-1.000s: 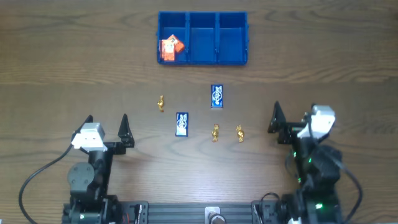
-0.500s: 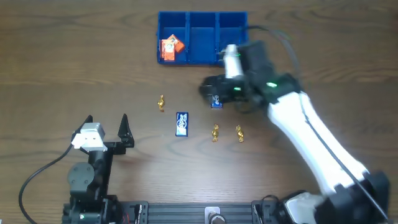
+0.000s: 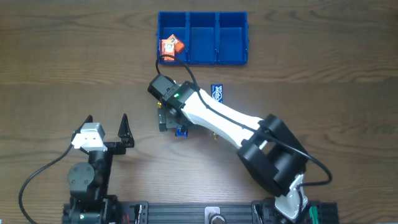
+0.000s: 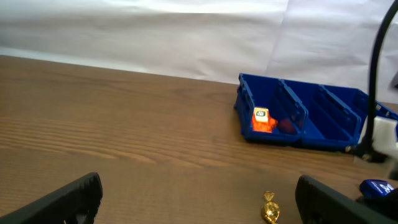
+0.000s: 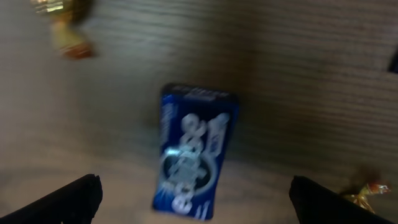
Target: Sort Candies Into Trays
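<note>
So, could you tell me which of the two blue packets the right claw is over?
The blue packet nearer the arms' bases, directly under the open right claw; the other blue packet lies uncovered, closer to the blue tray.

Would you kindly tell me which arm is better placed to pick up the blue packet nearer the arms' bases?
Right. The right gripper hovers open directly above that blue packet, a finger on each side; the left gripper sits back by its base, apart from it.
</note>
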`<state>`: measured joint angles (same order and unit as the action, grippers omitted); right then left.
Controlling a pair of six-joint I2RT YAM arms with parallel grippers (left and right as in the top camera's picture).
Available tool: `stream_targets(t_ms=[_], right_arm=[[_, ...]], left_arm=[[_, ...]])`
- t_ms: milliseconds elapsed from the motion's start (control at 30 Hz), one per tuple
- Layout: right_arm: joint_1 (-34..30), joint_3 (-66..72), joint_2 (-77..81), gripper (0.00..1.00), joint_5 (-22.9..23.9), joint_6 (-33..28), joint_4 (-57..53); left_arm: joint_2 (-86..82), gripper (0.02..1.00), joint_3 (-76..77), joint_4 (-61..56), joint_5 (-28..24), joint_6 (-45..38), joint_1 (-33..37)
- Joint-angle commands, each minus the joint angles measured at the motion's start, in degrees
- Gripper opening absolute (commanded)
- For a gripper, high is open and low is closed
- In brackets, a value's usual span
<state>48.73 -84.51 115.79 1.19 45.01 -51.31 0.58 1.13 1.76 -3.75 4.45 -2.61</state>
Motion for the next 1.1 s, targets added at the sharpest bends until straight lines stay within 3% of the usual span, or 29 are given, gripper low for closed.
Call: stream_targets(t_ms=[33, 167, 200, 267, 333, 433, 633, 867, 933, 1100], right_arm=[[-0.1, -1.5, 4.1, 0.998, 3.3, 7.9, 1.0], [0.0, -1.5, 5.2, 1.0, 3.5, 9.0, 3.1], [0.1, -1.5, 5.5, 0.947, 3.5, 9.0, 3.3], [0.1, -1.5, 5.9, 0.798, 3.5, 9.0, 3.2], [0.1, -1.5, 6.4, 0.522, 3.5, 9.0, 3.2], [0.1, -1.5, 6.8, 0.362, 3.5, 9.0, 3.2], [0.2, -4.1, 6.4, 0.303, 4.2, 6.9, 0.9], [-5.5, -30.5, 2.1, 0.261, 17.0, -6.2, -17.5], [-9.0, -36.6, 2.2, 0.259, 20.0, -11.0, -16.7], [-16.6, -38.9, 3.1, 0.259, 20.2, -20.6, -5.7]], left_arm=[[-0.4, 0.998, -0.9, 2.4, -0.3, -0.2, 0.3], [-0.4, 0.998, -0.9, 2.4, -0.3, -0.2, 0.3], [-0.4, 0.998, -0.9, 2.4, -0.3, -0.2, 0.3], [-0.4, 0.998, -0.9, 2.4, -0.3, -0.2, 0.3], [-0.4, 0.998, -0.9, 2.4, -0.3, -0.2, 0.3], [-0.4, 0.996, -0.9, 2.4, -0.3, -0.2, 0.3], [-0.4, 0.998, -0.9, 2.4, -0.3, -0.2, 0.3], [-0.4, 0.998, -0.9, 2.4, -0.3, -0.2, 0.3], [-0.4, 0.998, -0.9, 2.4, -0.3, -0.2, 0.3], [-0.4, 0.998, -0.9, 2.4, -0.3, -0.2, 0.3]])
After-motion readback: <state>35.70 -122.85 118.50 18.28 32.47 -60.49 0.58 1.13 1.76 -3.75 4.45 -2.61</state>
